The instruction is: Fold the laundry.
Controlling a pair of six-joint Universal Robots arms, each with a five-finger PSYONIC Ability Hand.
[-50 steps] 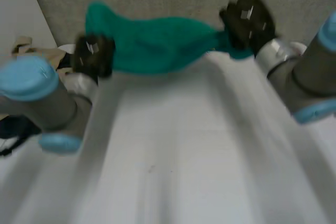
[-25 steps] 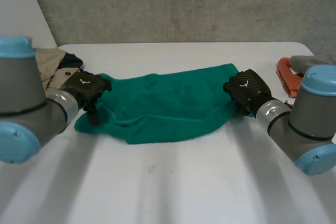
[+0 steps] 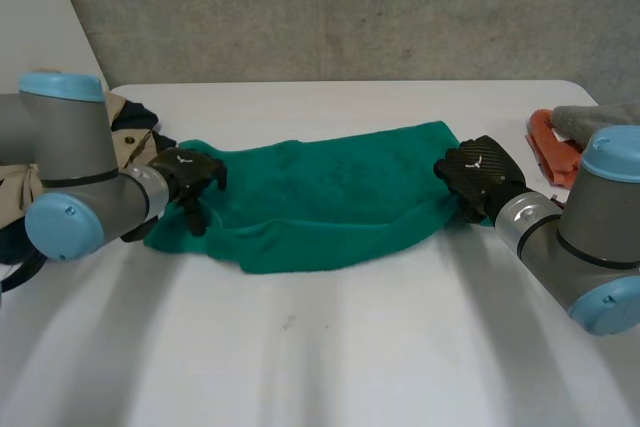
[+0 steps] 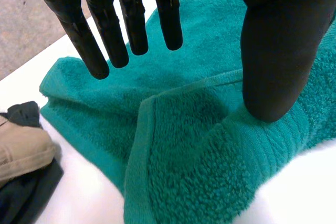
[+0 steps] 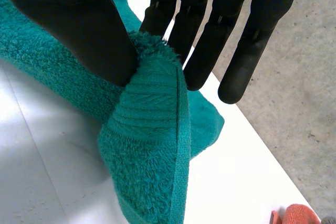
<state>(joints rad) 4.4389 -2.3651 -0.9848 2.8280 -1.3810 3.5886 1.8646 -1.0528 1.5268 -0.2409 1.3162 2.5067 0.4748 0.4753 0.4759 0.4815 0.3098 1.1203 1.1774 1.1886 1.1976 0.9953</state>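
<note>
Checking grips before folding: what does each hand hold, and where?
The right hand pinches the towel by its end edge; left hand holds nothing, thumb resting on it.

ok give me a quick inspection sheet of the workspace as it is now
surface: white table, towel lying across it
job's things: green towel, spread out, both ends rumpled
clutter: beige and dark clothes beside the left hand; orange thing and grey cloth at the table's right edge
hands: left hand open, fingers straight over one towel end, thumb resting on it; right hand pinches the other end between thumb and fingers
cables: nothing seen
surroundings: grey wall behind the table
</note>
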